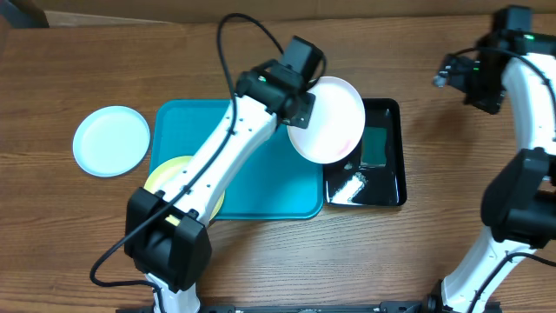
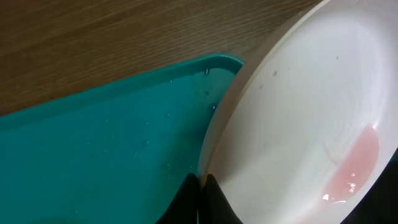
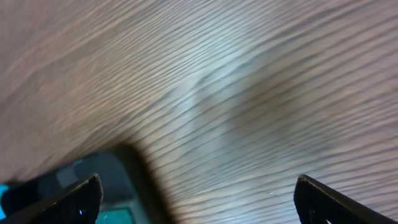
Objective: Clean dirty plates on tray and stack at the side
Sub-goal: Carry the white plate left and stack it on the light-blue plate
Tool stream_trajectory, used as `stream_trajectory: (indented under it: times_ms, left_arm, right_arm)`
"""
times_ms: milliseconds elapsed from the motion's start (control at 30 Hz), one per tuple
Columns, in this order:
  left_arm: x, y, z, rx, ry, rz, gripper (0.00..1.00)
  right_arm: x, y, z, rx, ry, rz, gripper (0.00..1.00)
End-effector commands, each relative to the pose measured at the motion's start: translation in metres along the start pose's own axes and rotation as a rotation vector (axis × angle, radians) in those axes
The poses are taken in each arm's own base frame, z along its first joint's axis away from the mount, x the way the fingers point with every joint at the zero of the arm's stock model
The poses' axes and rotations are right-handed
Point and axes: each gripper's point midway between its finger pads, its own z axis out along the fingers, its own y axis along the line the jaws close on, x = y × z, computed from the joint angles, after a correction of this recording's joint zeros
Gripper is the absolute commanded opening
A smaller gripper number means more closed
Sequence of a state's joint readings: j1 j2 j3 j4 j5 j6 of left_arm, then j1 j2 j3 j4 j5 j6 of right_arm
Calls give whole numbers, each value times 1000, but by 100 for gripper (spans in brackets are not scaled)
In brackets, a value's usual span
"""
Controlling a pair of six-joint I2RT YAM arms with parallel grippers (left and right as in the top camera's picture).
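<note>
My left gripper (image 1: 296, 108) is shut on the rim of the white plate (image 1: 328, 117) and holds it tilted in the air over the right edge of the turquoise tray (image 1: 278, 187). In the left wrist view the fingers (image 2: 202, 186) pinch the plate's rim (image 2: 298, 124), a pink smear (image 2: 354, 162) lies in the plate, and the tray (image 2: 93, 155) is below. The yellow-green plate (image 1: 169, 178) lies on the tray's left front, partly hidden by my left arm. The light blue plate (image 1: 110, 141) lies on the table left of the tray. My right gripper (image 1: 447, 74) is open and empty at the far right (image 3: 199, 199).
A glossy black tray (image 1: 395, 187) with a green sponge (image 1: 375, 146) and some foam stands right of the turquoise tray, partly under the white plate. Its corner shows in the right wrist view (image 3: 134, 168). Wooden table all round.
</note>
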State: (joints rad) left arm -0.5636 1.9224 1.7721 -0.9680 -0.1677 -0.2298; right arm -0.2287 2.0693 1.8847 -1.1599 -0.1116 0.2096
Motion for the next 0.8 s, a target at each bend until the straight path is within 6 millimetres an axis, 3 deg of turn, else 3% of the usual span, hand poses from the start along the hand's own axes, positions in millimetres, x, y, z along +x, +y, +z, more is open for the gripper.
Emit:
stream_trajectory:
  times_ms: [0,233,600,767]
  left_arm:
    - [-19,-3,-29,-102,-115,22,4]
    - [-23,-23,-59,-213,-220,93,4]
    - [-21,-51,-135,-482,-437,239,4]
    - [-14,-73,-166,-589,-544,289,4]
  right_arm:
    - [-16,-20,-16,-59,-37,73,100]
    - [-23,-49,-20,-44,-53,131,100]
    - [-24,-49,-20,-43,-53,133,100]
    - [-24,-49,-20,-43,-53,132,100]
